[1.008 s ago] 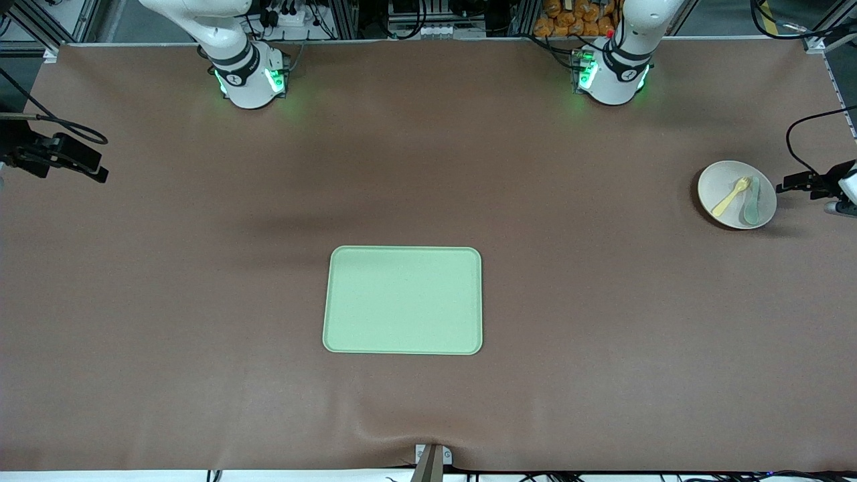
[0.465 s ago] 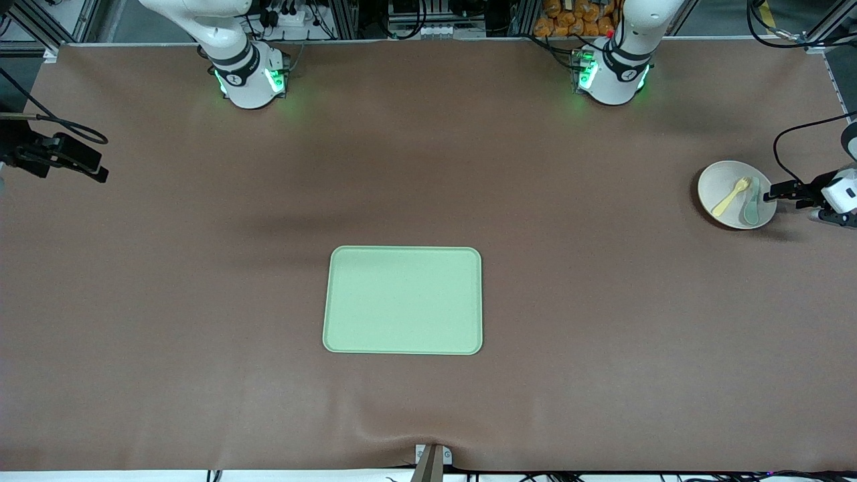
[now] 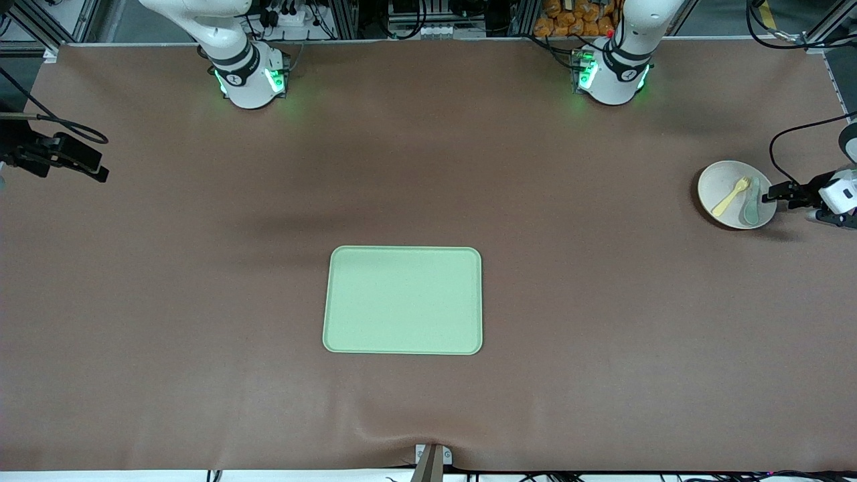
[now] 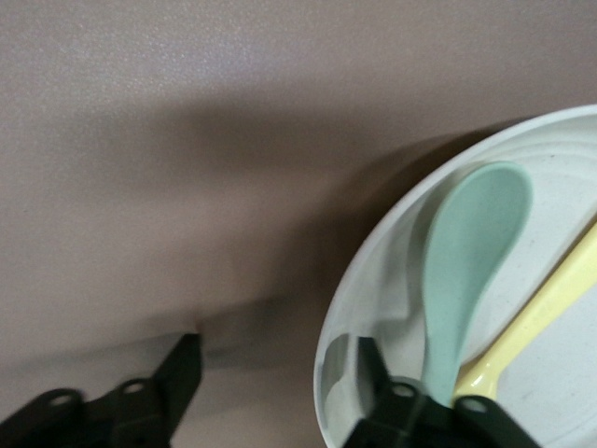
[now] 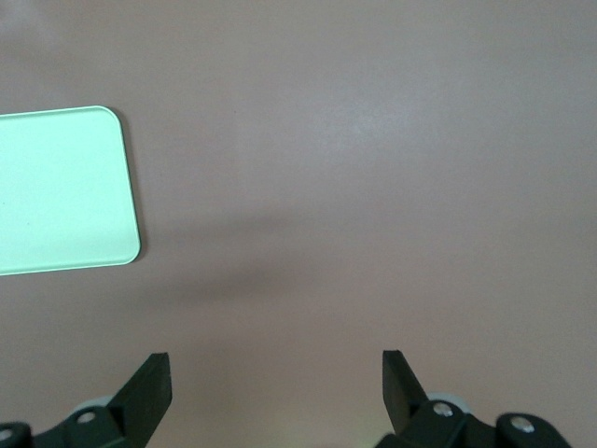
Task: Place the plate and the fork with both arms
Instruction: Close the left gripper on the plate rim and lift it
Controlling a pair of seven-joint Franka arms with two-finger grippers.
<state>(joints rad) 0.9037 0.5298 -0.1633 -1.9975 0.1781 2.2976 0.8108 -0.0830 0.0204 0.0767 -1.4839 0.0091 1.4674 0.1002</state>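
Note:
The cream plate lies at the left arm's end of the table, and the pale-yellow fork rests in it beside a teal spoon. My left gripper is low at the plate's outer edge and open. In the left wrist view the gripper straddles the plate rim: one finger stands inside the plate by the spoon handle and fork head, the other outside over the table with a gap to the rim. My right gripper waits open over bare table at the right arm's end.
A rectangular light-green tray lies mid-table, nearer the front camera than both bases; its corner shows in the right wrist view. A brown mat covers the table. A cable loops above the left gripper.
My left gripper has moved in to the plate's edge and come down over the rim, and its fingers have begun to narrow. The right arm has not moved.

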